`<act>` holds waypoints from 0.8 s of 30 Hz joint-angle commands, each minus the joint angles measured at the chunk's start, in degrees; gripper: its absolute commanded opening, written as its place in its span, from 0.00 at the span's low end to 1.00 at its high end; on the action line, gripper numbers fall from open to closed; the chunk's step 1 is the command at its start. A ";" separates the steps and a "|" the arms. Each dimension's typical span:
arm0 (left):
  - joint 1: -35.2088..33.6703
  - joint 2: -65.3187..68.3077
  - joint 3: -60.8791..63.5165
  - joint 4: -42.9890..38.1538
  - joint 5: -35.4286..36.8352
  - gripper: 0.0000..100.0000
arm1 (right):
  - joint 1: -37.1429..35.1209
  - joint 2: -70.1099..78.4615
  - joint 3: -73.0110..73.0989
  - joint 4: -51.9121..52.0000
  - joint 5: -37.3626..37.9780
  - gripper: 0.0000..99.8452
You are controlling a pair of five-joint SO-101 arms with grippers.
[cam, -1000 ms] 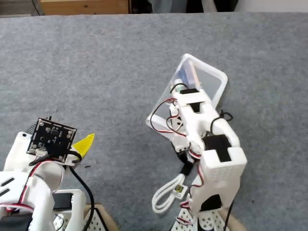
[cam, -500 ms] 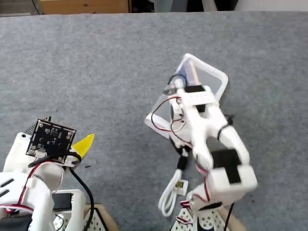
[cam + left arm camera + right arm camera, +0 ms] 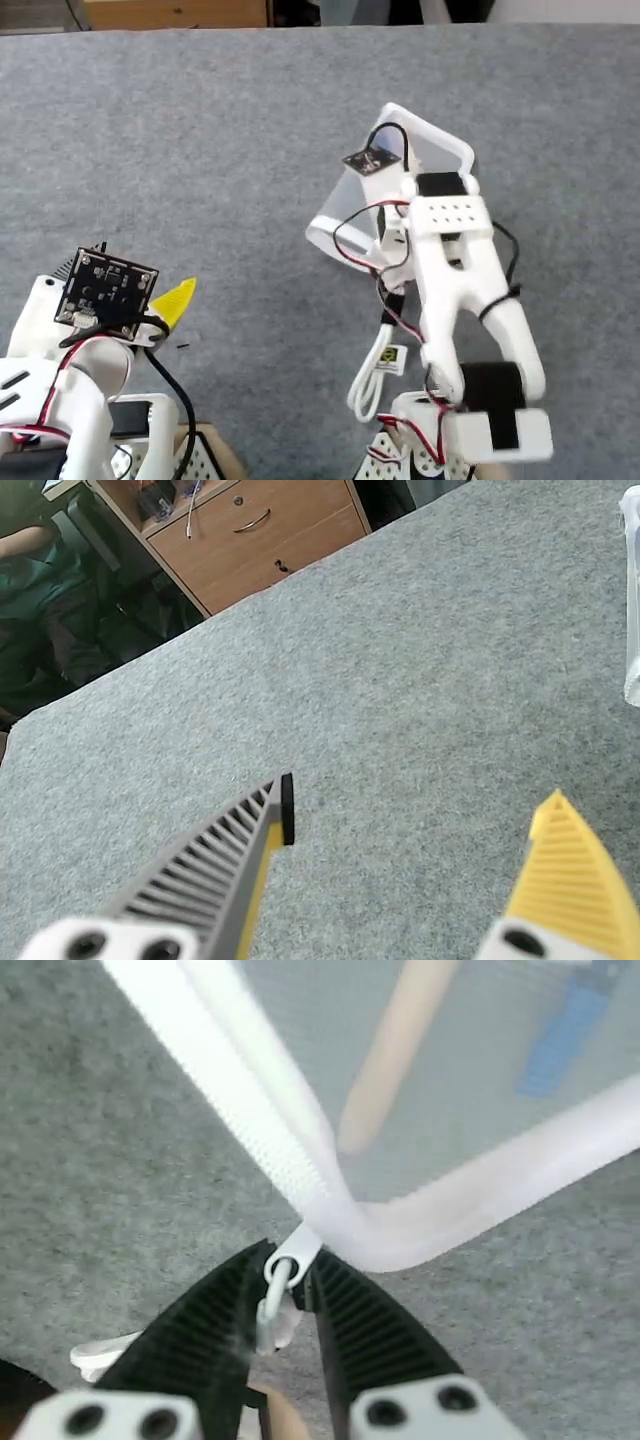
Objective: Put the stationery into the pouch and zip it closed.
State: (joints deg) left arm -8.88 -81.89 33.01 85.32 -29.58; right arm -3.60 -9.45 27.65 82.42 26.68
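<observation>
The clear pouch (image 3: 345, 205) with a white zipper rim lies on the grey carpet at centre right, under my right arm. In the right wrist view, a wooden pencil (image 3: 390, 1060) and a blue pen (image 3: 565, 1035) show through the pouch wall. My right gripper (image 3: 285, 1268) is shut on the white zipper pull (image 3: 275, 1290) at a corner of the pouch (image 3: 470, 1110). My left gripper (image 3: 420, 795) stands open over bare carpet at the near left, one finger grey, the other yellow (image 3: 176, 299). It holds nothing, and the pouch edge (image 3: 632, 630) is far off.
A white cable loop (image 3: 372, 385) hangs beside the right arm's base. A wooden drawer cabinet (image 3: 260, 530) stands past the table's far edge. Open carpet (image 3: 220, 150) spreads between the arms and to the far left.
The right arm has stretched farther out along the pouch, and the pouch's near corner has shifted with it. The left arm has kept still.
</observation>
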 commanded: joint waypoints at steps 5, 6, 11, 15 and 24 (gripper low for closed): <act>0.13 -0.35 -1.80 0.00 -0.26 0.38 | 0.35 -14.64 -0.66 3.78 5.98 0.01; 0.22 -0.35 -1.80 0.00 -0.18 0.38 | 0.26 -16.31 -0.75 4.75 6.59 0.01; 0.22 -0.18 -1.80 0.00 0.09 0.38 | 0.26 -22.11 -4.00 9.58 10.46 0.01; 1.54 -0.09 -1.80 0.00 0.18 0.38 | 0.26 -23.08 -8.57 12.92 12.48 0.01; 1.63 -0.09 -2.33 0.09 1.49 0.38 | -2.73 -24.22 -5.32 11.43 12.04 0.01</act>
State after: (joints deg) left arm -7.91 -81.89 33.01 85.32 -28.79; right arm -5.01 -31.08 23.16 94.81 38.46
